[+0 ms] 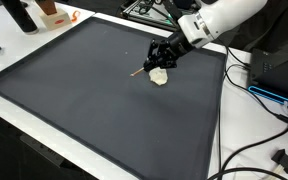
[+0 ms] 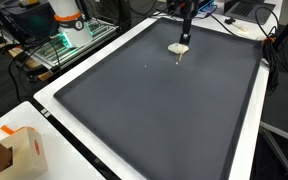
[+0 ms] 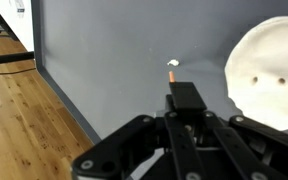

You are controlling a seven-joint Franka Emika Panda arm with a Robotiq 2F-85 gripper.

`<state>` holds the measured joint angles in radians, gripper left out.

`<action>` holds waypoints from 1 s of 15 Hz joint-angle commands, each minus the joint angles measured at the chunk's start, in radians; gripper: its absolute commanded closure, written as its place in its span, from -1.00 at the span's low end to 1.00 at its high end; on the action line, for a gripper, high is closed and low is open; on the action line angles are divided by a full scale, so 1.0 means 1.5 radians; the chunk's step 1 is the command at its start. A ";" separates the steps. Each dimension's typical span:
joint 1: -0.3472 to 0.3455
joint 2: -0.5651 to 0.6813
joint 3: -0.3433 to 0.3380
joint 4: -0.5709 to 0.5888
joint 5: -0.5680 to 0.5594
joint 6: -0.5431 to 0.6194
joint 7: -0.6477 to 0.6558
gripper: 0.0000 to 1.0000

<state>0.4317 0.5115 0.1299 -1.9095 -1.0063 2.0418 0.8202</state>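
Gripper, upper middle of the frame: pinching shut on a thin stick, slanting down toward the dark mat. Lying just beside it, a pale round lump. Probably handling light, stiff, snappable; calling for a gentle hold near its upper end.

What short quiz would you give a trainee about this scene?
1. True or false: the gripper is shut on a thin stick.
2. Where does the white object lie? A: on the dark mat. B: on the wooden floor. C: inside a cardboard box.
3. Fill the gap: in the wrist view, the white object shows ___ small holes.

Key: 1 true; 2 A; 3 two.
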 commanded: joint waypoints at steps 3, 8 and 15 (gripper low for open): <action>-0.024 -0.043 0.020 -0.039 -0.010 0.045 -0.022 0.94; -0.044 -0.081 0.027 -0.058 0.009 0.089 -0.053 0.94; -0.090 -0.142 0.039 -0.096 0.093 0.186 -0.155 0.94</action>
<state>0.3401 0.3613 0.1654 -1.9896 -0.9466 2.2532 0.6700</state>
